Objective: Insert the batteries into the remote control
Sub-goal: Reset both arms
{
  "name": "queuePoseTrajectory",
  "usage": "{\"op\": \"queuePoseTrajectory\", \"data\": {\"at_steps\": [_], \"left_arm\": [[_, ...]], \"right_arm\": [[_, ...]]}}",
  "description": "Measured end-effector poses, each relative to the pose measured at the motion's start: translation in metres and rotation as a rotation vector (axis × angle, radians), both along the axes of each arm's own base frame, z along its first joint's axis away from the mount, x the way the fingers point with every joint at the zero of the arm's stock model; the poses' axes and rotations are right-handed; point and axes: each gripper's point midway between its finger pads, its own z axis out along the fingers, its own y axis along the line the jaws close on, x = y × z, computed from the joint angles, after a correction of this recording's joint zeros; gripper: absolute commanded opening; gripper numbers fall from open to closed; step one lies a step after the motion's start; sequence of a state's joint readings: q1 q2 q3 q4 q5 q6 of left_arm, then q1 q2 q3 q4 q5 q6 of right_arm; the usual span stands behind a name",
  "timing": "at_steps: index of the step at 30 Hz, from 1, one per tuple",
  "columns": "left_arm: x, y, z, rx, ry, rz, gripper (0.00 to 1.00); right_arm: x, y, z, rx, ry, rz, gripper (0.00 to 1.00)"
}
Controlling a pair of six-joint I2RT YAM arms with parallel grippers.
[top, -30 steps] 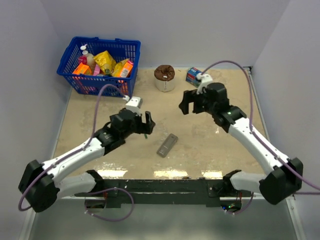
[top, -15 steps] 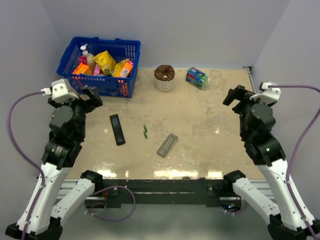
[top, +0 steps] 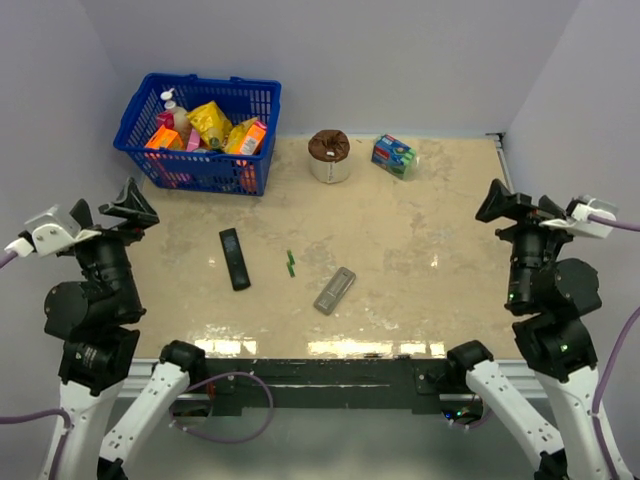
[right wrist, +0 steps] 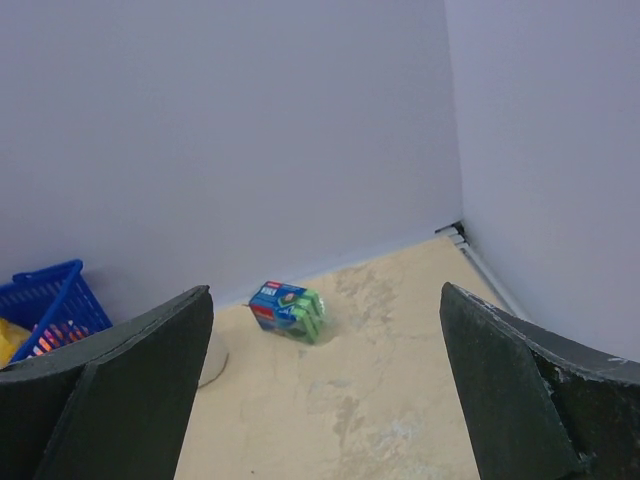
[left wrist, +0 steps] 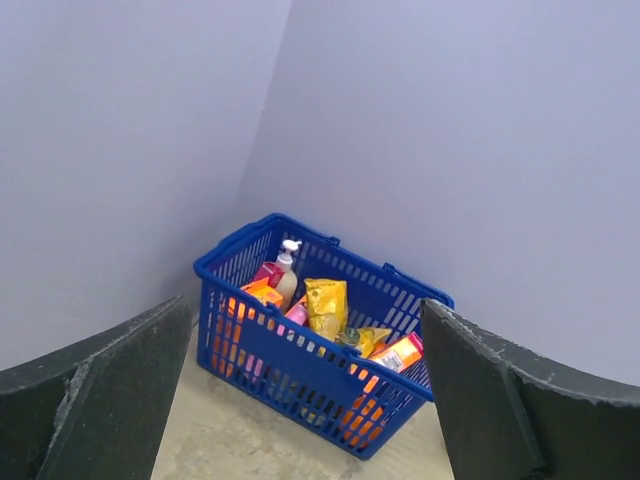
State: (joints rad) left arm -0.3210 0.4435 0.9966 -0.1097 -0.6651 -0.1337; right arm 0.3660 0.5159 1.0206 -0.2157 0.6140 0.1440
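Your counter (top: 430,230) carries the blue basket (top: 195,170) well behind and to the left of the remote control (top: 334,290), which lies slanted, grey back up, near the front middle. Both arms stand off to the sides, well apart from the remote control. The left gripper (top: 105,208) and right gripper (top: 517,205) each gape wide and hold nothing. A second ago both hung close behind the remote control, which has not shifted. The black remote (top: 234,258), left of the remote control, was then hidden under the left arm. Two small green pieces lie between the two. These are the loose batteries. The remote control is probably light, stiff and smooth-shelled, and likely to slide. Take it across its long edges at mid-length.
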Motion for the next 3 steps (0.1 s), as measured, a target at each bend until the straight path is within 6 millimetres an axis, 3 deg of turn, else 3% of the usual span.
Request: {"op": "queuePoseTrajectory", "data": {"at_steps": [3], "left_arm": [[0.0021, -0.0001, -0.0032, 0.0, 0.014, 0.003, 1.0]], "right_arm": [[-0.0012, 0.0, 0.0012, -0.017, -0.002, 0.003, 0.98]]}}
